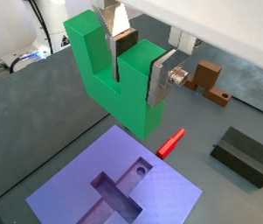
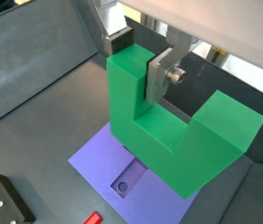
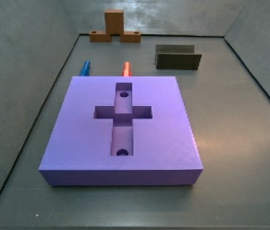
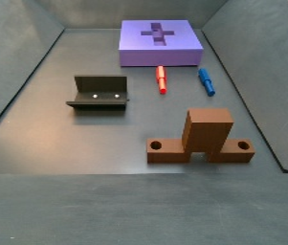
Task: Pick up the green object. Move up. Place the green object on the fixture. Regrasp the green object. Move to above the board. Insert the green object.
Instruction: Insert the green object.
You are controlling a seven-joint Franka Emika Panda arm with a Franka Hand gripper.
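Presently, gripper (image 1: 137,59): seen only in the wrist views, aloft over the floor, clamped on one prong of the green object (image 1: 120,86).
Fingers (image 2: 165,77): silver plates with dark pads, pressed on either face of that prong.
Green object: U-shaped, notch upward, hanging clear above the board (image 1: 75,192); out of frame in both side views.
Board: purple slab with cross-shaped recess and two round holes, flat on the floor, in both side views (image 3: 161,117).
Fixture (image 4: 98,92): dark cradle, empty, well apart from the board.
Red stick (image 4: 162,77): beside the board.
Blue stick (image 4: 205,80): alongside the red.
Orange-brown block (image 4: 207,137): upright, near the wall.
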